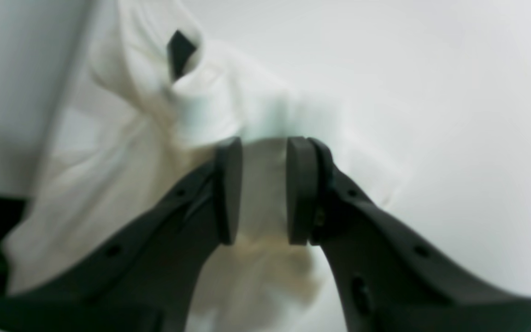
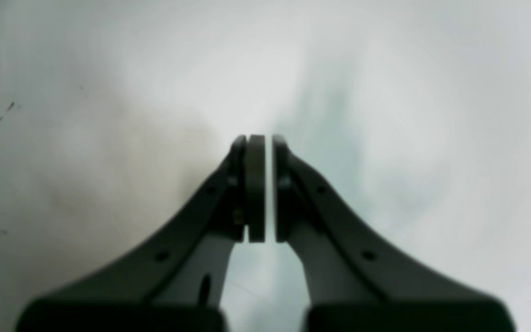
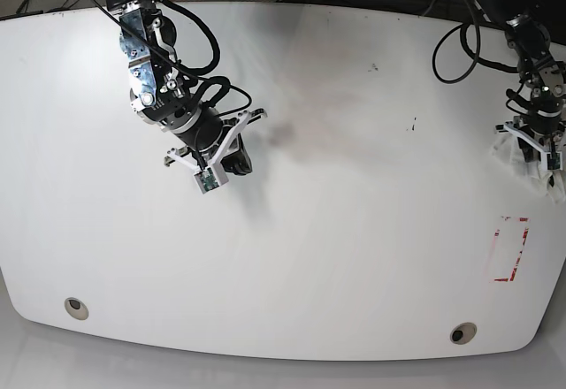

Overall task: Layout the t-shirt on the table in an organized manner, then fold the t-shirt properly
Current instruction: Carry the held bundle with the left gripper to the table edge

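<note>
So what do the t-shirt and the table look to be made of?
The t-shirt: soft white fabric, probably cotton, going by its limp creased bunching. The table: hard, smooth white top, likely laminate or plastic, with a glossy finish that shows faint reflections.

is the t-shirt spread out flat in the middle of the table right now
No, the t-shirt is bunched up at the table edge under the left end effector.

Bright even light, glossy table [image 3: 354, 186] with soft sheen, faint shadow under the arm, both wrist views blurred and out of focus, base view sharp
</note>
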You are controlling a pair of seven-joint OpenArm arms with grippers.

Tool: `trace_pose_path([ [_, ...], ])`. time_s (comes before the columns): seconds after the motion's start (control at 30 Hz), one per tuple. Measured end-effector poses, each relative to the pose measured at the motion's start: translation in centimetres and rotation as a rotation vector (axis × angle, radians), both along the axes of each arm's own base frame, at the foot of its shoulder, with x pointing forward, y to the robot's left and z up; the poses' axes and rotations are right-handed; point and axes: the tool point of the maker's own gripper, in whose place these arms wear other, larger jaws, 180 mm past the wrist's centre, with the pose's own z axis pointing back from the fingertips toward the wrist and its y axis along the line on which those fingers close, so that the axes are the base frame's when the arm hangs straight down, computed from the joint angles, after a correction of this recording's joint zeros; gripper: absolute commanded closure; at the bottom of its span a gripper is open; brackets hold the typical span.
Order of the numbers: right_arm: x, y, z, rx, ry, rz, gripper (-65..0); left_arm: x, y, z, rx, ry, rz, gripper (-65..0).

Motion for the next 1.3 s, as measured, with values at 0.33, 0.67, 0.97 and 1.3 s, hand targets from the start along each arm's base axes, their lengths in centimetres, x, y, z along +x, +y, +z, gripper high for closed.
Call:
trace_pose_path([
  [0.33,0.0,0.1,0.0,0.004,0.0,0.0,-1.8,-2.1,2.8,0.4,0.021,0.001,0.091,-14.7],
  [0.67,0.0,0.2,0.0,0.006,0.0,0.001,-1.8,-2.7,0.8,4.6,0.044,-0.125,0.066,-14.7],
  [0.97,-0.3,0.3,-0.1,0.012,0.003,0.0,-1.8,-2.3,1.7,8.9,0.13,-0.207,0.068,-14.7],
  [1.3,-0.9,0.2,-0.3,0.008,0.011,0.0,-1.8,-2.0,4.7,6.8,0.152,-0.109,0.102,-14.7],
])
